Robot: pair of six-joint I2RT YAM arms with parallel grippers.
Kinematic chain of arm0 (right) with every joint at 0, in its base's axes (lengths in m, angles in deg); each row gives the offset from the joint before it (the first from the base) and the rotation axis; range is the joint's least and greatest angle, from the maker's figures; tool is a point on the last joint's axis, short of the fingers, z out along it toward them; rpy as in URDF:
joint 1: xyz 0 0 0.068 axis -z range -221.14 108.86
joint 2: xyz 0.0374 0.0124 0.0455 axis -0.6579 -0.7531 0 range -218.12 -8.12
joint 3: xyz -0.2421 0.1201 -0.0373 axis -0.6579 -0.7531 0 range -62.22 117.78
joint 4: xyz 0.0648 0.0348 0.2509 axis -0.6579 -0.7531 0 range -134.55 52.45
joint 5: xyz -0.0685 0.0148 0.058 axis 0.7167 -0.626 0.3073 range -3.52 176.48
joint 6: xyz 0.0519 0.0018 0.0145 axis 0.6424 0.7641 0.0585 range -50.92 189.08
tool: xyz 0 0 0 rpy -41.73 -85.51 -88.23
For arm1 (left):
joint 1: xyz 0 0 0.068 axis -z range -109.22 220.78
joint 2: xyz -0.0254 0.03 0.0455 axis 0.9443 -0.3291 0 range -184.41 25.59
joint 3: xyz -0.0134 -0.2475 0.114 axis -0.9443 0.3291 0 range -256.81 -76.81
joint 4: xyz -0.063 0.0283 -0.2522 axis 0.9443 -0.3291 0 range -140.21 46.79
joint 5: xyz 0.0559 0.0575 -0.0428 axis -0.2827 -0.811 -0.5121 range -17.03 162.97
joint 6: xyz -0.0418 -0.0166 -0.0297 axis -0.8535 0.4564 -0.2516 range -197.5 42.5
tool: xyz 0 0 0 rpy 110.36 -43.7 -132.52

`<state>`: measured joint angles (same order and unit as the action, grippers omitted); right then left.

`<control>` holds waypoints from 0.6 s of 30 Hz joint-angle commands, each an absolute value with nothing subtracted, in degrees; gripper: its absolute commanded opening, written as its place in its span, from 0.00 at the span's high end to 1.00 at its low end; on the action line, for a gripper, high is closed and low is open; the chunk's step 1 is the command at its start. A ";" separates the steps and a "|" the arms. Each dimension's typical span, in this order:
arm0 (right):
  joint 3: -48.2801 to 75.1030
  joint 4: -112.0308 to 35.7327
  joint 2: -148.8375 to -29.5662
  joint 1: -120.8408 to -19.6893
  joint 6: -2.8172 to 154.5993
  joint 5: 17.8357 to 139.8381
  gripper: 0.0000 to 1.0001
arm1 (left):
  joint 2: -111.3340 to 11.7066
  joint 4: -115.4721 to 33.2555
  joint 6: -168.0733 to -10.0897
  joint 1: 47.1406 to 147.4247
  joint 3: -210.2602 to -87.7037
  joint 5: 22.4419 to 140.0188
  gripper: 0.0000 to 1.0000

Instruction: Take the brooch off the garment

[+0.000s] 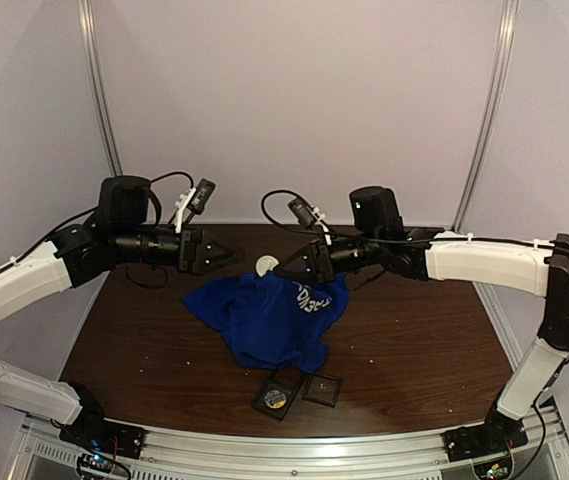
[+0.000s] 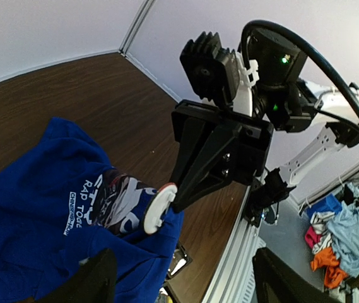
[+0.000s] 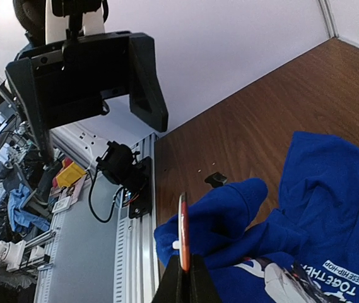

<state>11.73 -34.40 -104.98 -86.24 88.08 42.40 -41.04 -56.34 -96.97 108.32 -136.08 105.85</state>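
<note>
I am pinching the brooch [image 1: 267, 264], a white round disc, by its rim in my right gripper [image 1: 282, 266], jaws pressed tight on it, and holding it up off the table [image 1: 414, 340]. The garment [image 1: 269, 320], the blue T-shirt, is lying crumpled just below that gripper and back toward my bases, its printed chest facing up. A fold of blue cloth is rising close under the brooch, and I cannot tell whether it is touching. My left gripper [image 1: 234, 254] is hanging just across from the right one, jaws spread wide, gripping nothing, pointing at the brooch. Beyond the garment, well to the near side of both grippers, two small dark cases [image 1: 276, 397] are sitting side by side on the table.
</note>
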 commanded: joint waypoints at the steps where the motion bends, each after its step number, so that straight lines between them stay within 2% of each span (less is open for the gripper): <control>1: 13.55 -42.73 -103.38 -86.14 83.11 32.20 1.00 | -45.15 -70.48 -88.55 108.40 -141.02 113.34 0.33; 5: 13.16 -40.50 -103.97 -86.20 84.94 27.08 1.00 | -47.71 -69.71 -88.62 108.40 -141.48 116.83 0.42; 9: 12.49 -39.36 -104.31 -86.15 85.84 26.34 1.00 | -49.31 -68.95 -89.36 108.72 -141.75 117.09 0.46; 18: 12.84 -39.73 -105.45 -86.19 85.95 25.70 1.00 | -51.93 -65.20 -91.91 109.76 -142.71 121.85 0.47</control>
